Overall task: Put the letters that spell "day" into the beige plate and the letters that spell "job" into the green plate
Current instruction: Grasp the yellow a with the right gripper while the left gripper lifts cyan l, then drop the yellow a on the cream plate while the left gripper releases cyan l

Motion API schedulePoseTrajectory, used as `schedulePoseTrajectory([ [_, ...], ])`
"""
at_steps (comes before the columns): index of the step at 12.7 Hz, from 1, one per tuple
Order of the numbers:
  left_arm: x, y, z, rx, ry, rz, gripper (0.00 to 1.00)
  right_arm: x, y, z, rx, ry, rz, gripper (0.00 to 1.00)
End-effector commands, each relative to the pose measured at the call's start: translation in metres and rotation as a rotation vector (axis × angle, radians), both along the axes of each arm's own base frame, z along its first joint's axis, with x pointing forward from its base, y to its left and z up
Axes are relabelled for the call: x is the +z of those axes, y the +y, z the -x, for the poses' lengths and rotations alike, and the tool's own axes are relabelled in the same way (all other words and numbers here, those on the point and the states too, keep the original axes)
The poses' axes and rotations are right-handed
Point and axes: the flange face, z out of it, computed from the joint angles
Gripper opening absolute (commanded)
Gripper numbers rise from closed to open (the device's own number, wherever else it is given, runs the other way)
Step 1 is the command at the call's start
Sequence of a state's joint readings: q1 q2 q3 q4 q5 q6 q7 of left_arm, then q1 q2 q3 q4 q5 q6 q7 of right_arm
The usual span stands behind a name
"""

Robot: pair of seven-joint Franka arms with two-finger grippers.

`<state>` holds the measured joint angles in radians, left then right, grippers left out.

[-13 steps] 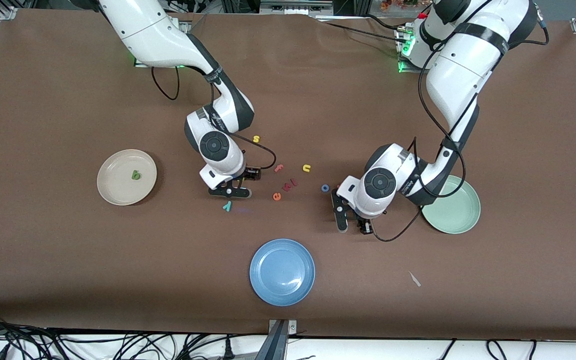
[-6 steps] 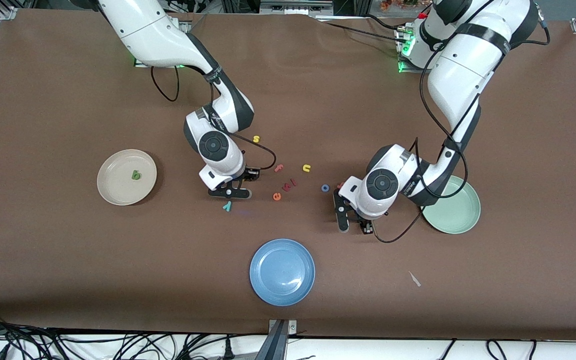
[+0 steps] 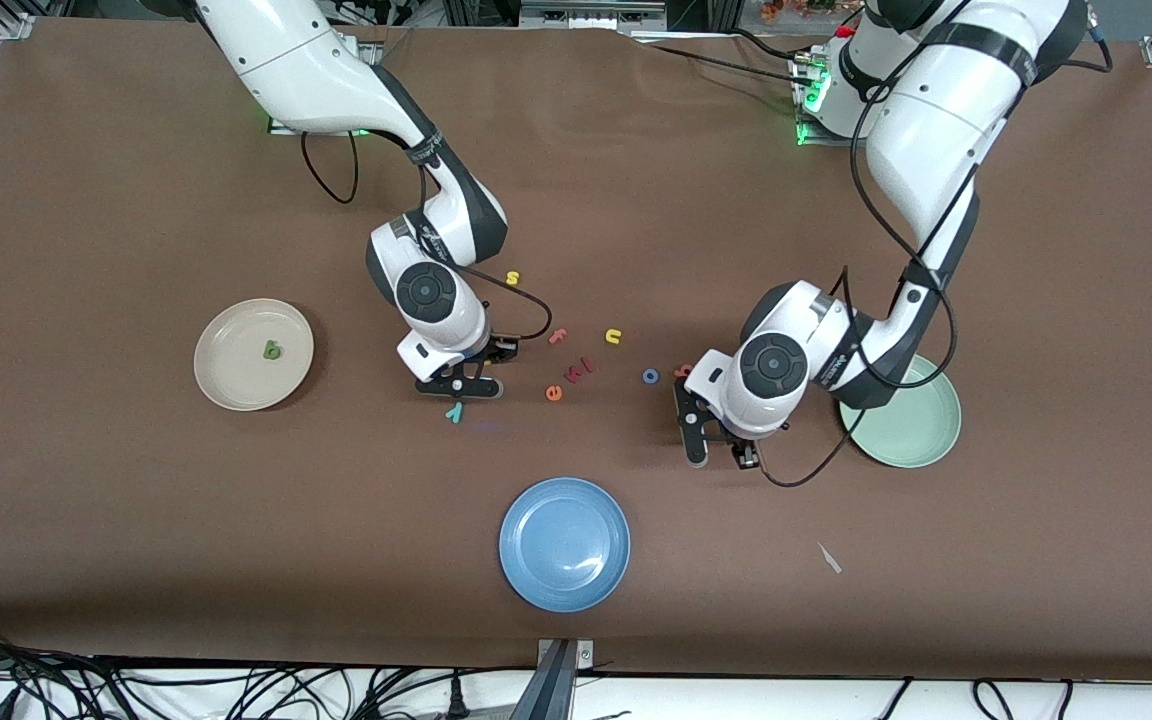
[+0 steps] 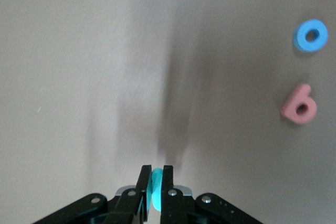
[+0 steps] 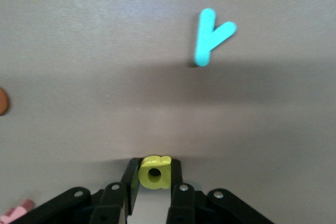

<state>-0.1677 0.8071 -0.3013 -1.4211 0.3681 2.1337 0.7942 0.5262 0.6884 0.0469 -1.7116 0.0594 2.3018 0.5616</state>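
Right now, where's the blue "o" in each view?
Front view: blue "o" flat on the table, mid-table.
Left wrist view: on the table, ahead of the left gripper.
Right wrist view: not in it.
Landmark: salmon "b" beside it.

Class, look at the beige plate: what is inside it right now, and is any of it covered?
The beige plate holds one letter only, the green "b", lying flat near its middle. Nothing covers the plate, so its whole inside shows; only what lies under the plate is hidden.
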Motion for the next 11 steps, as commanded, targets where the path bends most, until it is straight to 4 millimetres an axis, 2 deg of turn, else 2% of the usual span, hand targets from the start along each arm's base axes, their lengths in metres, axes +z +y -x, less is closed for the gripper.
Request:
schedulePoseTrajectory([
  [1, 0.035, 0.044, -0.009, 0.079, 0.017, 0.011, 0.00, 0.042, -0.050, -0.032, 0.048, 0.071, 0.038, 0.12],
  [2, 0.045, 0.052, -0.008, 0.104, 0.028, -0.001, 0.00, 0.049, -0.077, -0.040, 0.084, 0.088, 0.059, 0.12],
  [3, 0.052, 0.070, -0.007, 0.169, 0.063, -0.026, 0.00, 0.058, -0.105, -0.047, 0.118, 0.107, 0.073, 0.12],
  [5, 0.072, 0.093, -0.001, 0.244, 0.092, -0.066, 0.00, 0.074, -0.153, -0.048, 0.099, 0.115, 0.104, 0.12],
  [6, 0.073, 0.111, 0.003, 0.288, 0.100, -0.078, 0.00, 0.078, -0.178, -0.046, 0.120, 0.114, 0.125, 0.12],
  [8, 0.072, 0.151, 0.008, 0.351, 0.118, -0.095, 0.00, 0.081, -0.227, -0.035, 0.108, 0.105, 0.130, 0.12],
  [9, 0.068, 0.184, 0.008, 0.398, 0.132, -0.098, 0.00, 0.080, -0.243, -0.024, 0.082, 0.083, 0.124, 0.12],
  [10, 0.067, 0.203, 0.011, 0.423, 0.141, -0.102, 0.00, 0.077, -0.265, -0.013, 0.053, 0.049, 0.119, 0.12],
  [11, 0.066, 0.206, 0.016, 0.422, 0.145, -0.112, 0.00, 0.069, -0.291, -0.006, 0.022, 0.034, 0.126, 0.12],
])
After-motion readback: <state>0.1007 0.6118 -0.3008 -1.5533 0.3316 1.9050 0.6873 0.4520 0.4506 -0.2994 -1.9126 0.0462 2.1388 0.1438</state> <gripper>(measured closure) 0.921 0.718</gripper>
